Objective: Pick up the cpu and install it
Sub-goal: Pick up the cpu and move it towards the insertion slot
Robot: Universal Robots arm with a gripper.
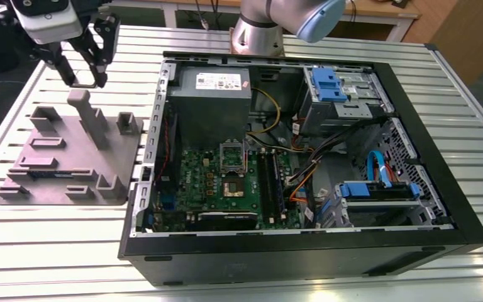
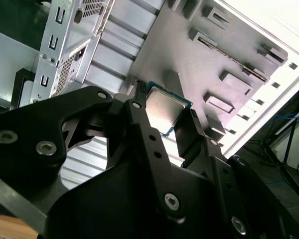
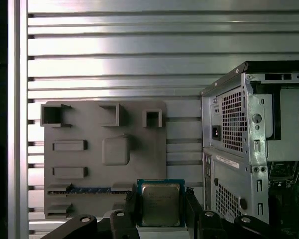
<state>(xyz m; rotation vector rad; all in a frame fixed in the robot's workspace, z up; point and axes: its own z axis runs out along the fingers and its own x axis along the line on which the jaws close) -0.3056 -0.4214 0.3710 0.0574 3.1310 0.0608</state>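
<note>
The cpu point(image 3: 161, 201) is a small square chip with a shiny metal top and a green rim, and it is also seen from the side in the second wrist view point(image 2: 165, 105). My gripper point(image 3: 161, 213) is shut on it, one black finger on each of two opposite edges point(image 2: 164, 123). In the exterior view the gripper point(image 1: 87, 80) hangs at the far left, above the back of a grey fixture plate point(image 1: 65, 167). The open computer case point(image 1: 309, 245) lies to the exterior view's right, with the motherboard's cpu socket point(image 1: 231, 182) near its middle.
The fixture plate has raised posts and slots, and a long green circuit strip point(image 3: 89, 189) lies in one slot. The case holds a grey power supply point(image 1: 212, 94), blue drive brackets point(image 1: 380, 189) and cables. The arm's base point(image 1: 258, 31) stands behind the case on the slatted metal table point(image 1: 57, 251).
</note>
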